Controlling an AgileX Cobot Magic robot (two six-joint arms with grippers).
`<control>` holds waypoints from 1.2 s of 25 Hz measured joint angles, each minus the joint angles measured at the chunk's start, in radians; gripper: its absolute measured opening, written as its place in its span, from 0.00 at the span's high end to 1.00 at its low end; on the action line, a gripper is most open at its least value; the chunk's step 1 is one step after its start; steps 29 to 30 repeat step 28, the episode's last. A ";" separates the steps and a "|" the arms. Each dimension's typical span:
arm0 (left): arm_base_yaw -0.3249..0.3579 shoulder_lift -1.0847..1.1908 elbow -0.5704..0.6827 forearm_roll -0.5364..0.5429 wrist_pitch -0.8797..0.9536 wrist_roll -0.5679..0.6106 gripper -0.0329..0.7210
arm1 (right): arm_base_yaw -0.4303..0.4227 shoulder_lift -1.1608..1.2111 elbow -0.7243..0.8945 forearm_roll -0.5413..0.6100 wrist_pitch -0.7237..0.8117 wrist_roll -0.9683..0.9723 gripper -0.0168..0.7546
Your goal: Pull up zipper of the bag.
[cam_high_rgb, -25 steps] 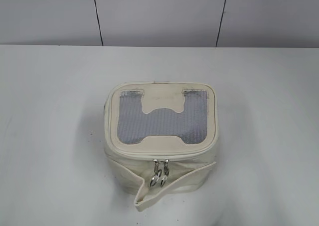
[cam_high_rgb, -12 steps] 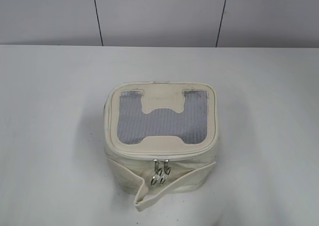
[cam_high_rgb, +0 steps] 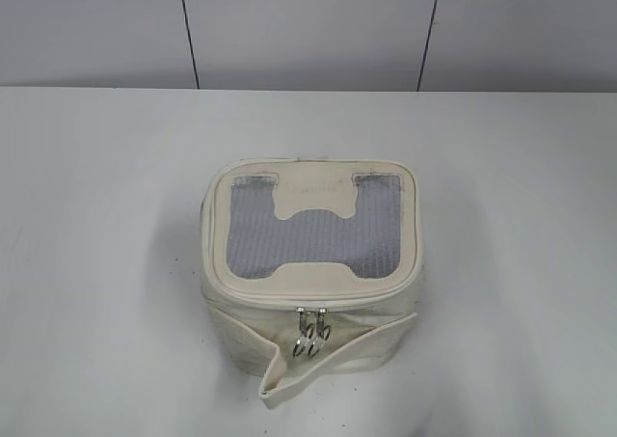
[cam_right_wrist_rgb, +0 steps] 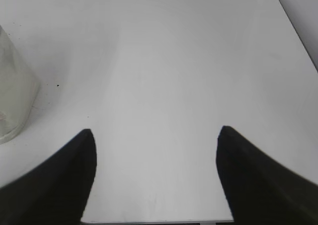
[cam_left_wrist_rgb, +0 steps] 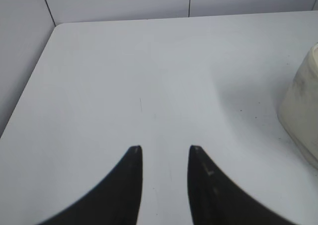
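The cream-white bag [cam_high_rgb: 313, 263] stands near the front middle of the white table, lid up, with an H-shaped grey mesh window framed in cream. The zipper [cam_high_rgb: 310, 300] runs round the lid's rim; its two silver pulls [cam_high_rgb: 309, 336] hang side by side at the front. A loose strap [cam_high_rgb: 328, 360] lies across the bag's front. Neither arm shows in the exterior view. My left gripper [cam_left_wrist_rgb: 165, 148] is open and empty over bare table, the bag's edge [cam_left_wrist_rgb: 303, 111] to its right. My right gripper [cam_right_wrist_rgb: 155, 130] is wide open and empty, the bag's edge [cam_right_wrist_rgb: 12, 96] to its left.
The white table [cam_high_rgb: 106, 215] extends around the bag on all sides. A grey panelled wall [cam_high_rgb: 308, 32] stands behind the table's far edge. The table's left edge [cam_left_wrist_rgb: 25, 91] shows in the left wrist view and its right edge [cam_right_wrist_rgb: 298, 31] in the right wrist view.
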 joint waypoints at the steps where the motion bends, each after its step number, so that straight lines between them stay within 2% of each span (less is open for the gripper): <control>1: 0.000 0.000 0.000 0.000 0.000 0.000 0.63 | 0.000 0.000 0.000 0.000 0.000 0.000 0.22; 30: 0.000 0.000 0.000 0.000 0.000 0.000 0.63 | 0.000 0.000 0.000 0.000 0.000 0.000 0.22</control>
